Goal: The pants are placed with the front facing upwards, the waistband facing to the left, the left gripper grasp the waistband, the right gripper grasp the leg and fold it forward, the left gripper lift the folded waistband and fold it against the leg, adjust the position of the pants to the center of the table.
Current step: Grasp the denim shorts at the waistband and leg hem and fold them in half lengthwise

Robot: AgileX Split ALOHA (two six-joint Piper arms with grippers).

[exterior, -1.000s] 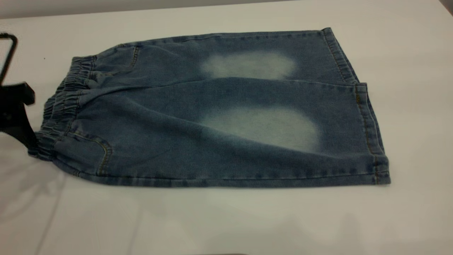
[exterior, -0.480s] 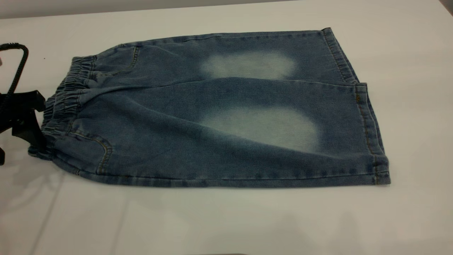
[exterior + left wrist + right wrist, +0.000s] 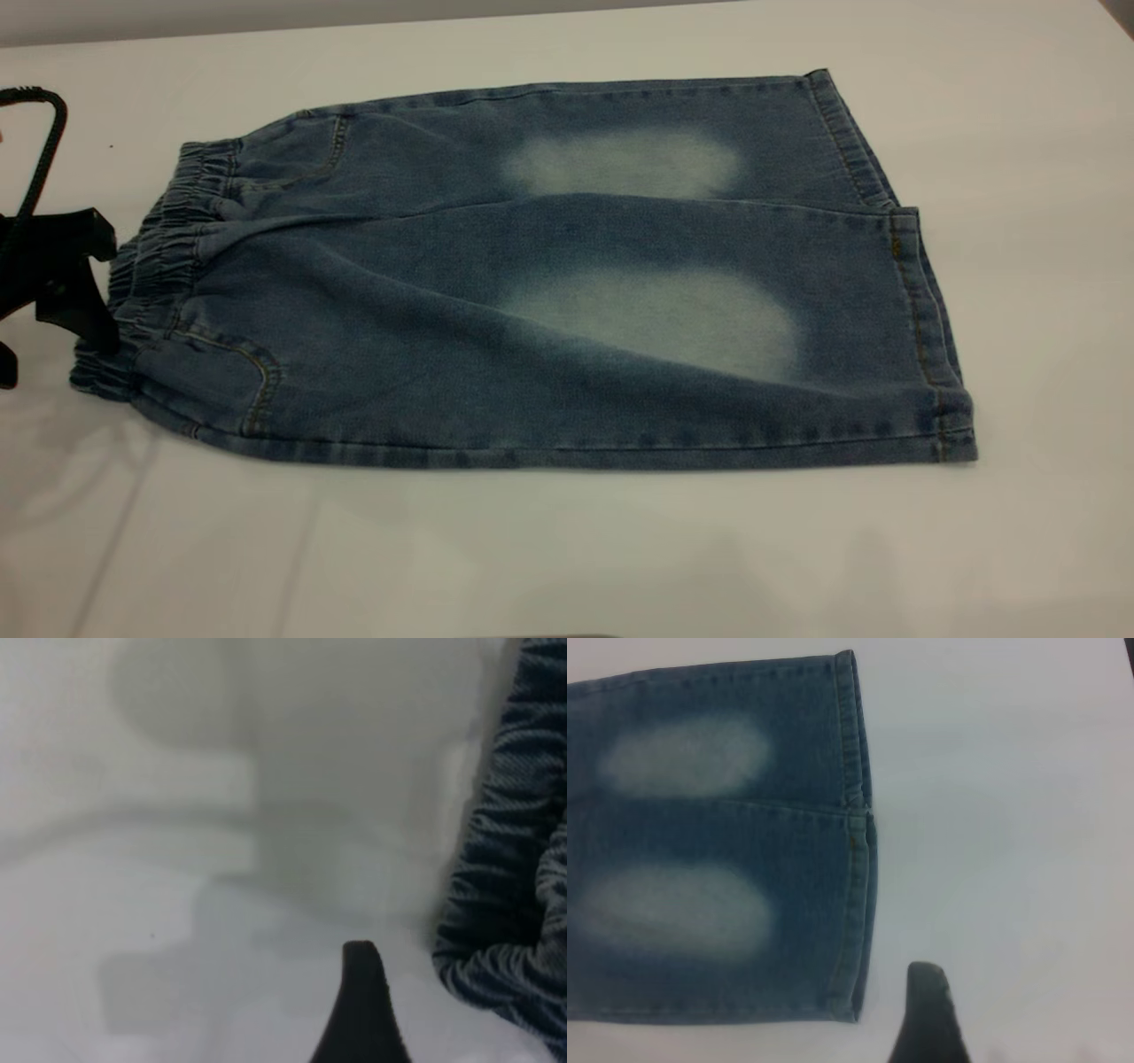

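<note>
White table (image 3: 567, 549) carries pants (image 3: 549, 283) flat, waistband (image 3: 151, 266) leftward. Left gripper (image 3: 62, 283) touching waistband edge; grip unclear. Right gripper (image 3: 926, 1019) beside leg (image 3: 718, 912) hem, grip unclear. Grasp step underway; next: clamp waistband.

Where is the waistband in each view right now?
Exterior view: the waistband is at the pants' left end, beside the left gripper.
Left wrist view: gathered folds along one edge, near a black fingertip.
Right wrist view: not in it; only the hems show.
Shared landmark: the white table.
</note>
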